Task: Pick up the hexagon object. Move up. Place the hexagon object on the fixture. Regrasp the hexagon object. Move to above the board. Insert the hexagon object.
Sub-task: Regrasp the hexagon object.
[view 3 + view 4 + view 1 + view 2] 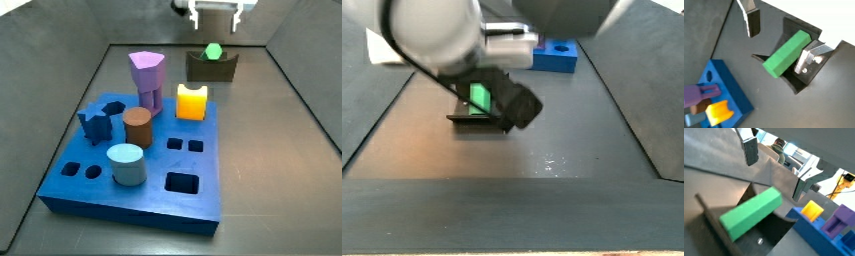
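Note:
The green hexagon object [784,54] lies tilted in the notch of the dark fixture [796,86], also seen in a wrist view [751,214]. In a side view it shows as a green tip [211,50] above the fixture [211,69] at the far end of the floor. My gripper [777,52] stands open just above it, one finger [753,22] on each side and neither touching the prism. The blue board [134,172] with cut-out holes lies nearer the front. In the opposite side view my arm hides part of the green prism [480,95].
On the board stand a purple prism [148,80], a glowing yellow-orange block [193,102], a brown cylinder [138,127], a pale blue cylinder [124,163] and a dark blue piece [96,121]. Grey sloping walls [301,100] ring the floor.

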Controlling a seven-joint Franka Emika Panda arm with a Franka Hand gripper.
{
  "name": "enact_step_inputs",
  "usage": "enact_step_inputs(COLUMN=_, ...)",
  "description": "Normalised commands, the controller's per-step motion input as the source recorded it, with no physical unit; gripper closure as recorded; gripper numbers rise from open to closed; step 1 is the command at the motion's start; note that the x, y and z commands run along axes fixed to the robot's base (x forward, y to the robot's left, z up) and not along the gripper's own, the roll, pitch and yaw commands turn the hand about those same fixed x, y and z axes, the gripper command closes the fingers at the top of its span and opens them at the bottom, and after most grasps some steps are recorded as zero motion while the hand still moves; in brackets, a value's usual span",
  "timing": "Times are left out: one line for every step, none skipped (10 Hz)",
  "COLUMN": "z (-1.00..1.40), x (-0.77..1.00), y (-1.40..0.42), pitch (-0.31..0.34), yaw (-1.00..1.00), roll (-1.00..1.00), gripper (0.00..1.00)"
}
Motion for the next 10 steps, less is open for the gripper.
enact_step_inputs(z=0.41, x=-0.03, y=0.0, pitch=0.044, yaw=-0.02, roll=0.05, gripper=0.0)
enact_step_inputs(z=0.92, x=-0.1, y=-1.0, pitch=0.046, yaw=0.02, roll=1.0, gripper=0.0)
enact_step_inputs(z=0.82, x=-0.1, y=-1.0, pitch=0.043, yaw=0.02, roll=1.0, gripper=0.0)
enact_step_inputs(z=0.77, x=-0.11, y=-1.0, pitch=0.032, yaw=0.02, roll=1.0, gripper=0.0)
enact_step_inputs(z=0.65, x=-0.14, y=-1.0, pitch=0.021, yaw=0.02, roll=1.0, gripper=0.0)
enact_step_inputs(z=0.47, x=-0.12, y=-0.89, pitch=0.017, yaw=0.02, roll=1.0, gripper=0.0)
enact_step_inputs(z=0.25, x=-0.09, y=-0.73, pitch=0.014, yaw=0.02, roll=1.0, gripper=0.0)
enact_step_inputs(z=0.07, x=-0.06, y=-0.56, pitch=0.011, yaw=0.02, roll=1.0, gripper=0.0)
enact_step_inputs(z=0.03, x=-0.03, y=-0.3, pitch=0.01, yaw=0.02, roll=1.0, gripper=0.0)
enact_step_inputs(z=0.03, x=-0.04, y=-0.09, pitch=0.007, yaw=0.02, roll=1.0, gripper=0.0)
